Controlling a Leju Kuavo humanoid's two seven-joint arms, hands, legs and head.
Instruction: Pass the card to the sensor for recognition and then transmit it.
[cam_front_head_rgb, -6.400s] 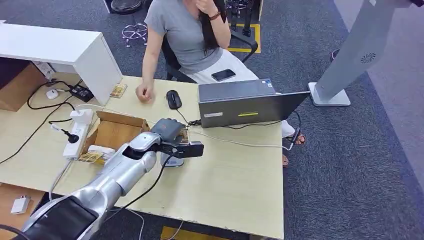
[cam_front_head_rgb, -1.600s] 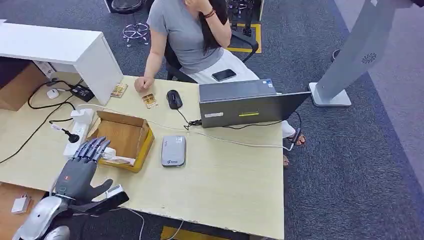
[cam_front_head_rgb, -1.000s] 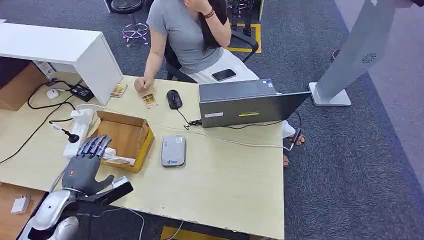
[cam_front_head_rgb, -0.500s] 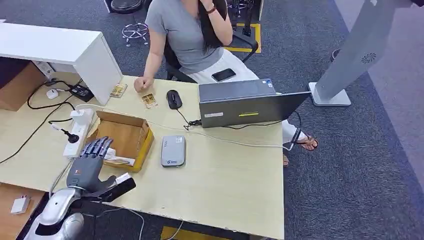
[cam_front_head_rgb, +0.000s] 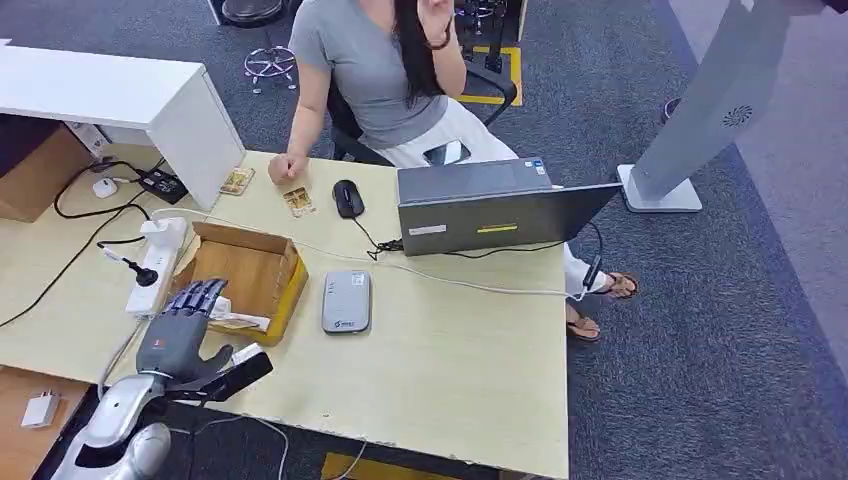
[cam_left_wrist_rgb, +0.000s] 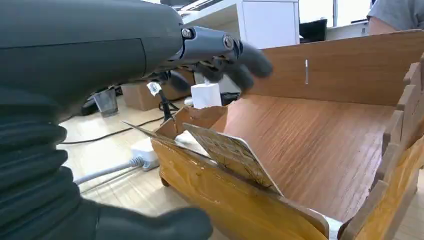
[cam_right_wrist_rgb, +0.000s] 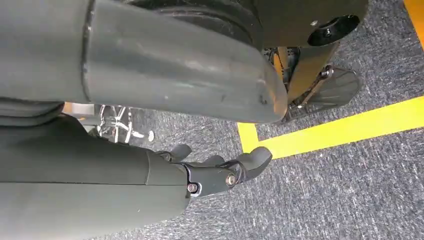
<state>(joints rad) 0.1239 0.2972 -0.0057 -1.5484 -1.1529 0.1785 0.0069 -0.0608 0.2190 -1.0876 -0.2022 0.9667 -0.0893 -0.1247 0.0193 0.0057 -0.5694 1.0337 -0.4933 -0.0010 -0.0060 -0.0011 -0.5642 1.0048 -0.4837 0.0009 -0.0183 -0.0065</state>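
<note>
A patterned card (cam_front_head_rgb: 298, 202) lies on the desk beside the seated person's hand (cam_front_head_rgb: 287, 167). The grey card sensor (cam_front_head_rgb: 347, 301) lies flat mid-desk, nothing on it. My left hand (cam_front_head_rgb: 182, 335) hovers at the near corner of the wooden box (cam_front_head_rgb: 262, 243), fingers spread and holding nothing. In the left wrist view its dark fingers (cam_left_wrist_rgb: 235, 56) reach over the box's near wall (cam_left_wrist_rgb: 225, 200), above more cards (cam_left_wrist_rgb: 231, 154) leaning inside it. My right hand (cam_right_wrist_rgb: 220, 172) hangs over the carpet with nothing in it, its fingers loosely extended.
An open laptop (cam_front_head_rgb: 490, 205) and a mouse (cam_front_head_rgb: 347, 198) sit at the desk's far side, with a cable running between them. A white power strip (cam_front_head_rgb: 160, 250) lies left of the box. Another card (cam_front_head_rgb: 237, 181) rests by the white cabinet (cam_front_head_rgb: 190, 120).
My left hand has barely moved at the box's near corner. Earlier it held a card over the sensor; that card now lies by the person's hand. The person shifted an arm and feet.
</note>
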